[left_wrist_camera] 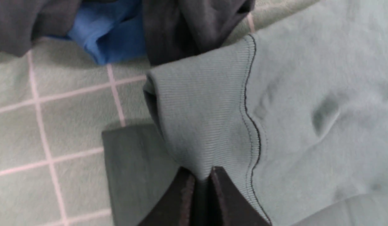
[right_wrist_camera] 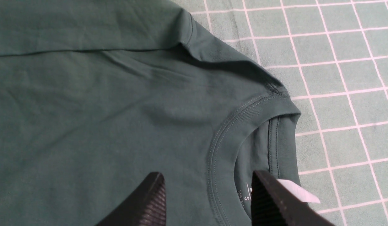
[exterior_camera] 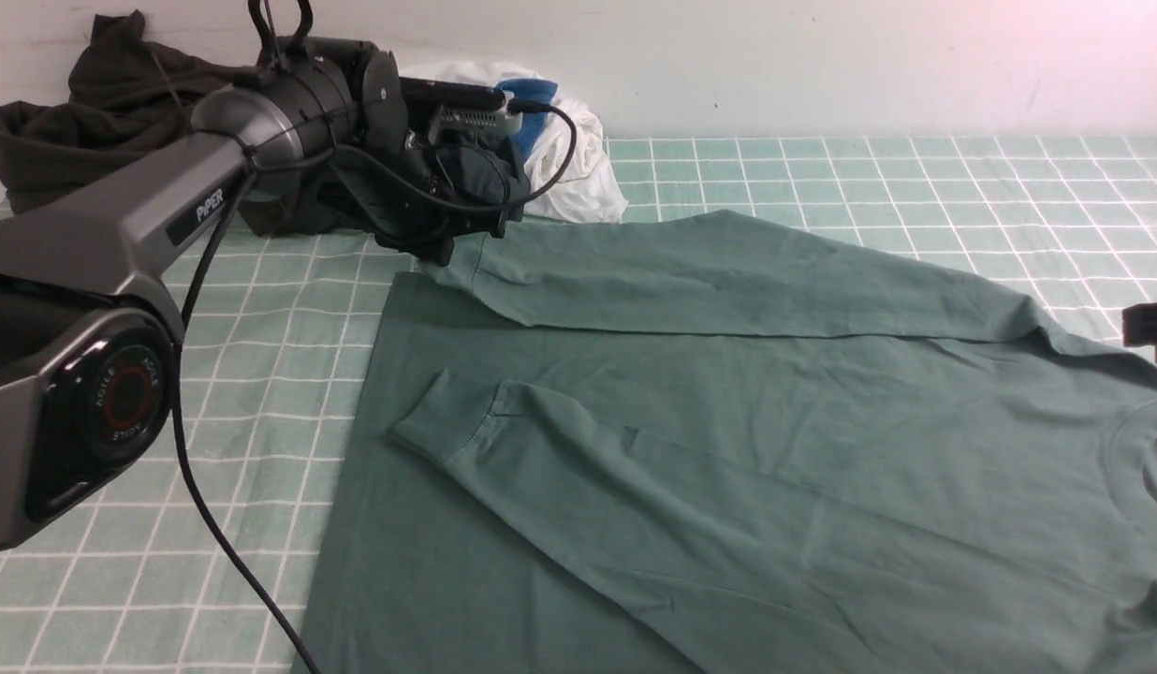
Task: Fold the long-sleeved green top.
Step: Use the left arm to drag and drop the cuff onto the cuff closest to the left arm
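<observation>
The green long-sleeved top [exterior_camera: 728, 421] lies flat on the checked cloth, its neck toward the right. Its near sleeve is folded across the body and ends in a cuff [exterior_camera: 447, 421]. The far sleeve [exterior_camera: 728, 271] runs along the top's back edge. My left gripper [exterior_camera: 447, 248] is shut on that sleeve's ribbed cuff [left_wrist_camera: 200, 110], which bunches up between the jaws of the left gripper [left_wrist_camera: 200, 172]. My right gripper [right_wrist_camera: 208, 177] hangs open well above the ribbed collar [right_wrist_camera: 225, 131], holding nothing. Only a dark edge of the right gripper [exterior_camera: 1154, 328] shows in the front view.
A very dark olive-black garment [exterior_camera: 92, 103] is heaped at the back left against the wall. Next to it lie a white cloth [exterior_camera: 578, 159] and a dark garment with blue trim [left_wrist_camera: 109, 34], close to the left gripper. The left arm's black cable [exterior_camera: 213, 534] hangs over the table's left side.
</observation>
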